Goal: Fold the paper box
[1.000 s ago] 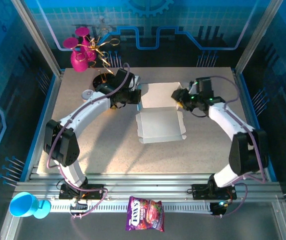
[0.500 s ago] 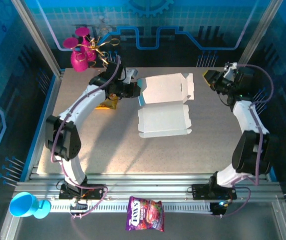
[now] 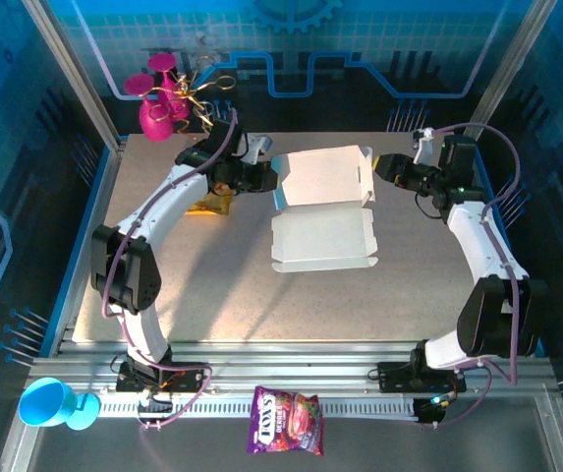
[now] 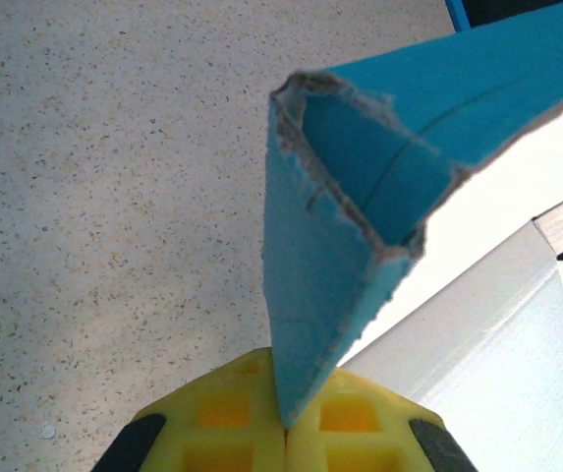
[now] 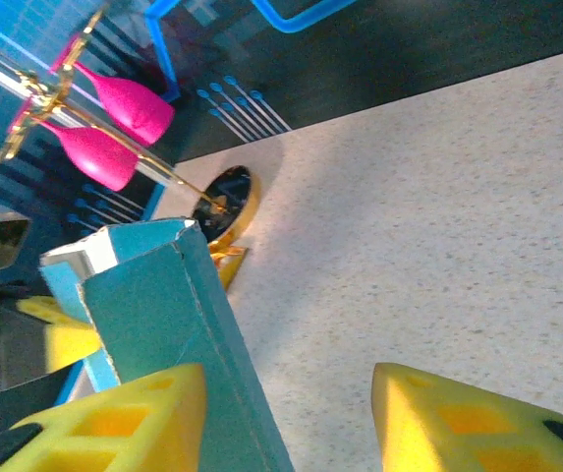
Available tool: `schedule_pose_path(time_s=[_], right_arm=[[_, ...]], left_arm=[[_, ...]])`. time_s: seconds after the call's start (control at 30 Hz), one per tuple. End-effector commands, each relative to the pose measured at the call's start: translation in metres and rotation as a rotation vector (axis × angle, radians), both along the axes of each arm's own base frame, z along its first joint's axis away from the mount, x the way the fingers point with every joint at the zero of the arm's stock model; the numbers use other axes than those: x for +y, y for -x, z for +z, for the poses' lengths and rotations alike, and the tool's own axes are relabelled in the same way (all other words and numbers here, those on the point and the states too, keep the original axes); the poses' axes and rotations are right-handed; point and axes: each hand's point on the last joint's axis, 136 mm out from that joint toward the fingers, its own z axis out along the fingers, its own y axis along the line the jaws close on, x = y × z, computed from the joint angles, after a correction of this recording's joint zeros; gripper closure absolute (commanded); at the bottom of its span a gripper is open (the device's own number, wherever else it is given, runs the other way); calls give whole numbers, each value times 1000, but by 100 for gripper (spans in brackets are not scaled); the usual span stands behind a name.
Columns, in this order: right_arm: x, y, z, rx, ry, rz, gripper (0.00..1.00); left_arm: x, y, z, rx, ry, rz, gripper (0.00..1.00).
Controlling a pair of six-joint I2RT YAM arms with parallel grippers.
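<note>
L gripper: you had it pinched on paper box flap | R gripper: jaws apart, gripping nothing, at box edge

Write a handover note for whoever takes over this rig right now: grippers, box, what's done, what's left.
Left gripper: shut on a far-left flap of the paper box, holding the far half raised.
Right gripper: open, with the raised half's right edge between its fingers, not pinched.
Box: middle of the table, near half lying flat, whitish inside up.
Done: far half lifted along the middle crease.
Left: probably grip the right edge, fold the halves together, tuck the flaps.
</note>
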Motion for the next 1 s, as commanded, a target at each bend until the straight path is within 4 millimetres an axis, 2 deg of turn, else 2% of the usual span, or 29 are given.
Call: schedule_pose_path(time_s=[0.0, 0.13, 0.23, 0.37, 0.53, 0.67, 0.97], right_arm=[[-1, 1, -8, 7, 95, -7, 51], [12, 1, -8, 5, 49, 59, 51], [28, 4, -9, 10, -25, 180, 52], [36, 4, -9, 8, -95, 275, 55], [35, 0, -15, 16, -66, 283, 57], [30, -3, -19, 18, -11, 251, 51], [32, -7, -26, 13, 94, 230, 51]], left_arm=[[-2, 1, 12, -15, 22, -28, 100], [-3, 1, 15, -21, 32, -31, 100], [-6, 3, 18, -27, 49, -49, 100], [-10, 7, 22, -34, 75, -86, 100], [-11, 10, 22, -35, 77, -102, 100], [-11, 11, 24, -41, 78, -105, 100], [-10, 12, 26, -44, 79, -106, 100]])
